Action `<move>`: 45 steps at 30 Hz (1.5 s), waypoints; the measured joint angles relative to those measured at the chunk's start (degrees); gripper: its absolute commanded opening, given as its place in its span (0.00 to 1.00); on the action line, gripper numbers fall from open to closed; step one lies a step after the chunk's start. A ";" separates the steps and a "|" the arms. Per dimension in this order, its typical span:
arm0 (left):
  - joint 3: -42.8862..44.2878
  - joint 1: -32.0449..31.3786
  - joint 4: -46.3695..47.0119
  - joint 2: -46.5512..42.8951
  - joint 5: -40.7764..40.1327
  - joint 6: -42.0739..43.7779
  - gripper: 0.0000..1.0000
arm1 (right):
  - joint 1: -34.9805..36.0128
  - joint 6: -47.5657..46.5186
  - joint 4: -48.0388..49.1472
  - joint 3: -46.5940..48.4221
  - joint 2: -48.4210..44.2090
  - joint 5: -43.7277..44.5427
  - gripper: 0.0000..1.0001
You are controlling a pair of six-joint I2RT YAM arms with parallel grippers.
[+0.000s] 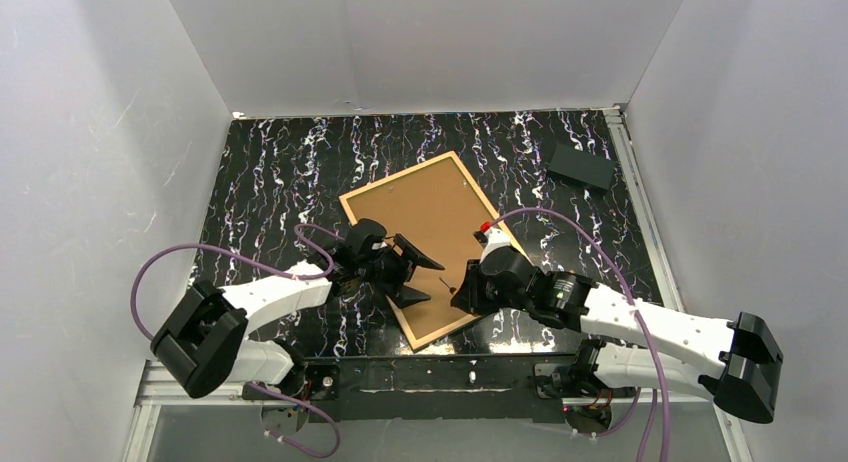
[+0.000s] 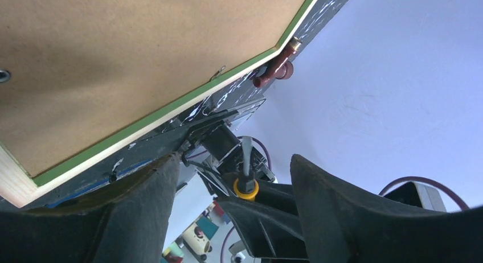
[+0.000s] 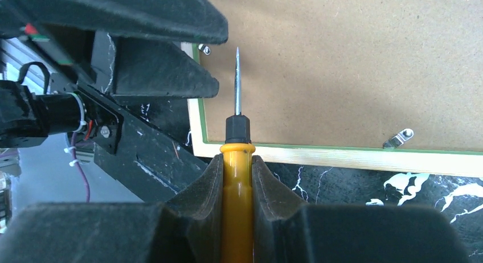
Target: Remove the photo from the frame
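**Frame face-down, right hand holding the screwdriver**

Right hand [image 3: 237, 163] is clamped on a yellow-handled screwdriver [image 3: 237, 183]. The blade points ahead of the fingers over the brown backing panel [image 1: 425, 217], just past the frame [image 1: 397, 174] edge. A metal clip tab [image 3: 398, 139] sits to the right of the blade on the green rim.

Left hand [image 1: 428, 280] has its fingers wide apart and grips nothing. It is over the frame's near corner, right next to the blade tip and crowding it.

The photo is hidden under the backing.

Black white-veined tabletop [image 1: 270, 172]. A dark flat box [image 1: 580, 165] lies well beyond the right hand. White walls [image 1: 430, 42] all round.
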 measured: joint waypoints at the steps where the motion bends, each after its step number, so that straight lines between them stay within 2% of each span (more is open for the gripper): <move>1: 0.00 -0.72 -0.15 -0.68 -0.90 -0.96 0.64 | 0.02 -0.11 0.02 0.02 0.63 -0.11 0.01; 8: 0.00 -3.78 -2.03 -0.81 -4.50 -5.92 0.50 | 0.07 -1.88 1.05 2.25 3.96 -0.52 0.01; 11: 0.09 -4.22 -2.03 -0.20 -4.94 -6.91 0.30 | 0.07 -2.71 1.18 3.89 5.27 -0.94 0.01; 13: 0.46 -4.31 -1.86 0.04 -5.57 -7.39 0.08 | 0.07 -3.04 1.42 4.39 6.71 -1.42 0.01; 14: 0.57 -4.33 -1.77 0.07 -5.68 -7.80 0.00 | 0.13 -3.15 1.57 4.68 7.63 -1.84 0.01; 17: 1.07 -4.46 -2.56 0.13 -6.19 -8.33 0.00 | 0.20 -3.34 2.01 5.09 9.27 -2.80 0.01; 18: 1.27 -4.46 -3.39 0.13 -6.23 -8.61 0.00 | 0.20 -3.34 2.03 5.18 9.49 -3.04 0.09; 20: 1.86 -4.55 -5.29 0.09 -6.40 -9.51 0.00 | 0.33 -3.13 1.90 5.35 9.73 -3.34 0.35; 22: 2.21 -4.72 -7.10 -0.48 -6.56 -10.45 0.00 | 0.57 -1.99 1.09 5.75 9.66 -2.69 0.49; 23: 2.38 -4.81 -8.31 -0.92 -6.80 -11.02 0.00 | 0.79 -0.57 0.90 5.84 9.44 -1.84 0.63; 25: 2.40 -4.87 -10.36 -2.03 -7.52 -12.35 0.00 | 0.87 2.80 0.92 5.33 7.56 -0.15 0.72; 26: 2.40 -4.92 -11.21 -2.60 -8.00 -13.25 0.00 | 0.87 4.24 1.99 4.55 6.25 0.31 0.72; 30: 2.38 -4.94 -11.15 -3.41 -9.86 -16.55 0.00 | 1.64 8.98 7.17 -0.24 0.42 3.10 0.68; 41: 2.05 -4.94 -9.40 -3.39 -10.88 -20.17 0.00 | 2.16 11.15 10.95 -1.90 1.20 7.26 0.32; 45: 1.79 -4.94 -9.40 -3.32 -11.13 -20.41 0.00 | 2.32 11.26 10.93 -1.18 3.10 7.69 0.31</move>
